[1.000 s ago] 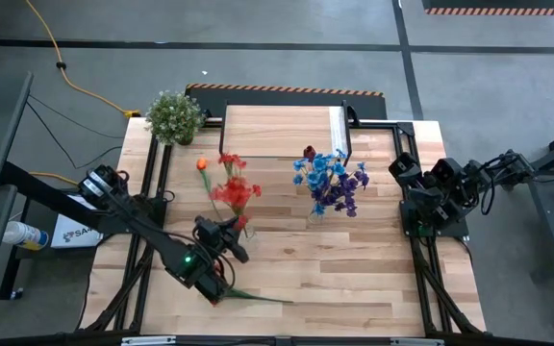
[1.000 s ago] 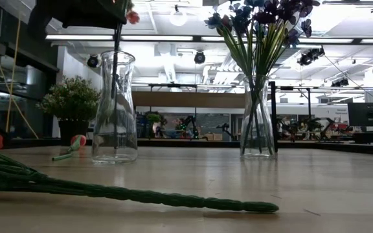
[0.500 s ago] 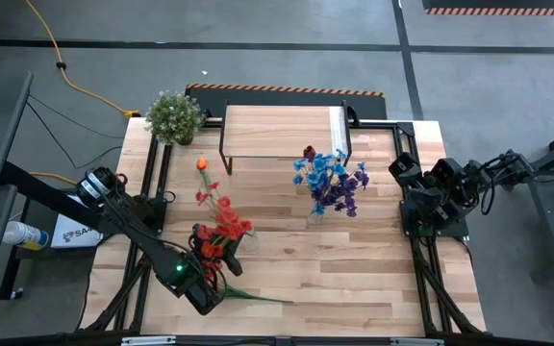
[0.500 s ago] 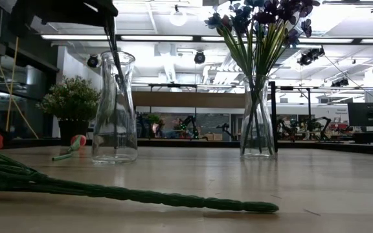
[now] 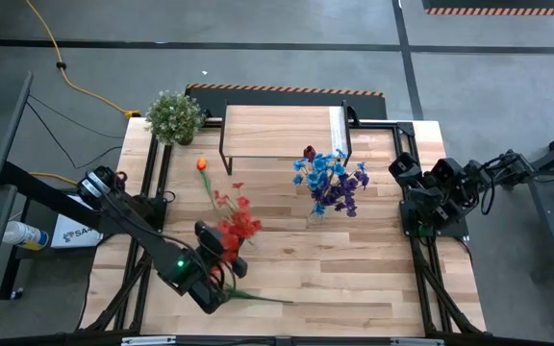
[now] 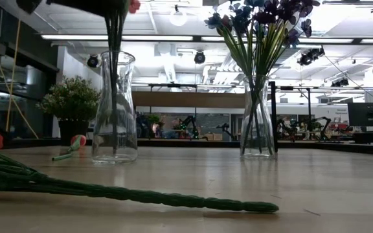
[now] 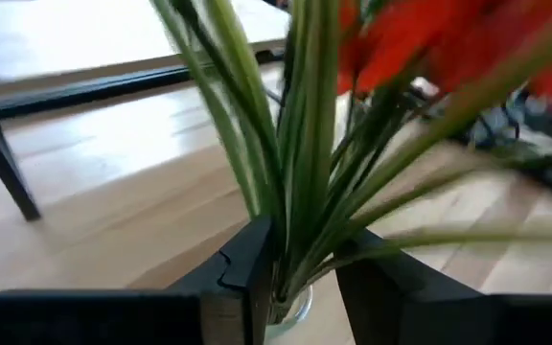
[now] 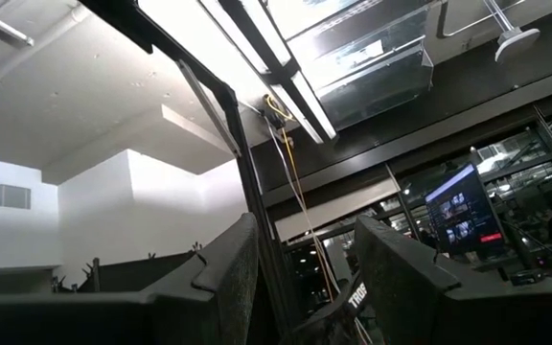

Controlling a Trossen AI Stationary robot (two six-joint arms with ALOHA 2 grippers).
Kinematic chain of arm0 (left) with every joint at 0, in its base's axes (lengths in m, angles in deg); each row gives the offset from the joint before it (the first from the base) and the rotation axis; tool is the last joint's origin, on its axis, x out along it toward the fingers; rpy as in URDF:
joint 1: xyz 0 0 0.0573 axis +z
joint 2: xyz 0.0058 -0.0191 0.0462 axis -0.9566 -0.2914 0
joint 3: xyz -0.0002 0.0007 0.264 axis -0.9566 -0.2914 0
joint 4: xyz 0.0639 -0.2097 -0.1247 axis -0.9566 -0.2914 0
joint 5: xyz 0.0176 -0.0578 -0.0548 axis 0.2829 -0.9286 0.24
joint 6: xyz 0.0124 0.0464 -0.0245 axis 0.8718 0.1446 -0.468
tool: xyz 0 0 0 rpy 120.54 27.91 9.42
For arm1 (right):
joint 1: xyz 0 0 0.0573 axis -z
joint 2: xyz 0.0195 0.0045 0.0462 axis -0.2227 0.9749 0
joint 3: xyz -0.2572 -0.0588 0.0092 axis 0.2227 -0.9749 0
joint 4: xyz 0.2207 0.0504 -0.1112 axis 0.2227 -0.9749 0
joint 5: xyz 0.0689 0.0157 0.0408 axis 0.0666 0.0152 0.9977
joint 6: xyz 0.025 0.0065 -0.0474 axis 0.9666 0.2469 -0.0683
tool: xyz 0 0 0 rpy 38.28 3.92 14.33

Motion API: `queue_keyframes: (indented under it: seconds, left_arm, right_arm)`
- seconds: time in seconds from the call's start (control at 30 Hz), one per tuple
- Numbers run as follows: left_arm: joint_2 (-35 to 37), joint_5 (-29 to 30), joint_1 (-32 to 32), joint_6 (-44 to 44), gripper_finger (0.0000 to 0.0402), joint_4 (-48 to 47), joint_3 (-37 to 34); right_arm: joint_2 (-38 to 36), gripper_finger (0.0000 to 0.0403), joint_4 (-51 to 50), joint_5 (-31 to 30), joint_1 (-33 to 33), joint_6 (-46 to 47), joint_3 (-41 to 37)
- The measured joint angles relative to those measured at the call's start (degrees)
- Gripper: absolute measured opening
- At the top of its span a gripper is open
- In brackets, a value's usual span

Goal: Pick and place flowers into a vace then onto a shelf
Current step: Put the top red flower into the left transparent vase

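A red flower bunch (image 5: 236, 227) stands with its green stems (image 6: 114, 97) down inside a clear glass vase (image 6: 115, 107) at mid table. My left gripper (image 7: 305, 278) is open just above the vase mouth (image 7: 293, 311), a finger on either side of the stems. An orange tulip (image 5: 201, 164) lies on the table behind it. Another long green stem (image 6: 141, 193) lies near the front edge. Blue and purple flowers (image 5: 331, 181) fill a second vase (image 6: 258, 123). The shelf (image 5: 282, 131) stands at the far side. My right gripper (image 8: 300, 278) is open at the right edge, pointing up. My left gripper comes at the red bunch level, from the table's near left, across the stems just above the vase mouth. The stems (image 7: 290, 230) lie against the inner side of one finger (image 7: 255, 273). Whether the other finger touches them I cannot tell. The stems' lower ends are inside the vase.
A bushy potted plant (image 5: 174, 115) stands at the far left corner. Black frame rails (image 5: 152, 192) run along both sides of the tabletop. Bare wood lies between the two vases and across the near right part of the table.
My left gripper has moved a little and rolled. The red bunch has swung from leaning toward the far edge to standing over the vase. Its stems are still down inside the vase.
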Motion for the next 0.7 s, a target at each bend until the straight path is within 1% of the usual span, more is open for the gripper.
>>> queue_keyframes:
  seconds: [0.13, 0.37, 0.7]
  left_arm:
    - [0.04, -4.68, -0.02, 4.4, 0.0143, -2.29, 1.56]
    - [0.02, -10.94, -0.04, 3.77, 0.0143, -6.63, 1.72]
    - [3.95, -15.55, -1.67, 3.74, 0.0143, -8.71, 1.72]
  right_arm:
    - [-0.02, 0.0165, -0.01, 0.07, 0.01, 0.0, 0.0]
    - [-0.02, 0.0165, 0.0, 1.16, 0.01, 0.01, 0.0]
    - [-0.02, 0.0165, 0.0, 1.45, 0.0, 1.59, 0.0]
